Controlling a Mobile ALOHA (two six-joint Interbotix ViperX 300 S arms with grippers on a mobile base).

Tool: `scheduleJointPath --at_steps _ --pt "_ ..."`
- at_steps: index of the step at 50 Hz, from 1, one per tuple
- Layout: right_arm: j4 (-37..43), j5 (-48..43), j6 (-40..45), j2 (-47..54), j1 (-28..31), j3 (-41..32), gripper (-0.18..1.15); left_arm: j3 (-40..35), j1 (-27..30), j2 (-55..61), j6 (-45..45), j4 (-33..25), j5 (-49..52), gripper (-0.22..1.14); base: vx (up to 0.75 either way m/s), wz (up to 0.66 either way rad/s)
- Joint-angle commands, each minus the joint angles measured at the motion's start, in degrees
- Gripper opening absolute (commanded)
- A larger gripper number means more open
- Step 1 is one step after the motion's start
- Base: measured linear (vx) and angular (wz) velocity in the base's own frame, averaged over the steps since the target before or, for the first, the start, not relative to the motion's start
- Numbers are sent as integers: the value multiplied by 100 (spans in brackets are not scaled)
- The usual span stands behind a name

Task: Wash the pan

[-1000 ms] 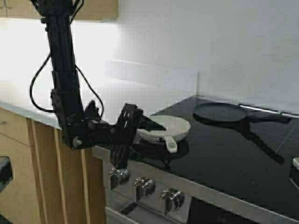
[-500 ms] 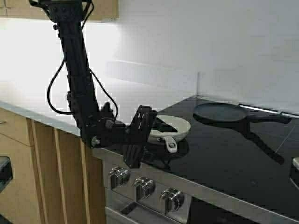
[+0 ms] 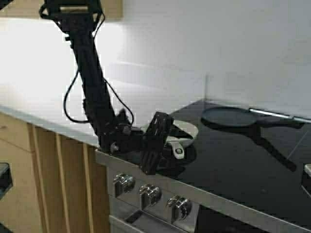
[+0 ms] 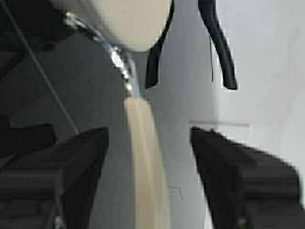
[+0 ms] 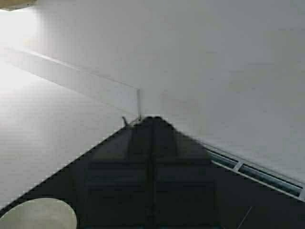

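Observation:
The cream-white pan [image 3: 187, 130] sits at the front left corner of the black cooktop [image 3: 233, 167], its short handle [image 3: 178, 151] pointing toward the stove's front edge. My left gripper [image 3: 170, 141] is open and level with that handle. In the left wrist view the handle [image 4: 143, 157] runs between the two black fingers [image 4: 81, 162] with a gap on each side, and the pan's bowl [image 4: 119, 19] lies beyond. My right gripper [image 5: 152, 120] is shut and empty, held above the cooktop, with the pan's rim [image 5: 38, 214] at the corner of its view.
A flat black pan [image 3: 228, 116] with a long black handle lies at the back of the cooktop. Stove knobs [image 3: 148, 194] line the front panel below the left gripper. A white counter [image 3: 39, 107] extends to the left, and a wall stands behind.
My left arm has swung right and forward, carrying the open gripper up to the pan's handle, so the handle is now between the fingers. The pan has not moved.

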Motion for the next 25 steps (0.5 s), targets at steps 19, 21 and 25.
scheduleJointPath --at_steps 19,21,25 --pt "0 -18 0 26 9 -70 6 -325 -62 62 -466 -413 -53 -8 0 0" --pt "0 -18 0 26 9 -70 6 -325 -70 44 -457 -475 -53 -13 0 0" --pt "0 -26 0 26 9 -62 6 -308 -70 9 -457 -519 -53 -1 0 0"
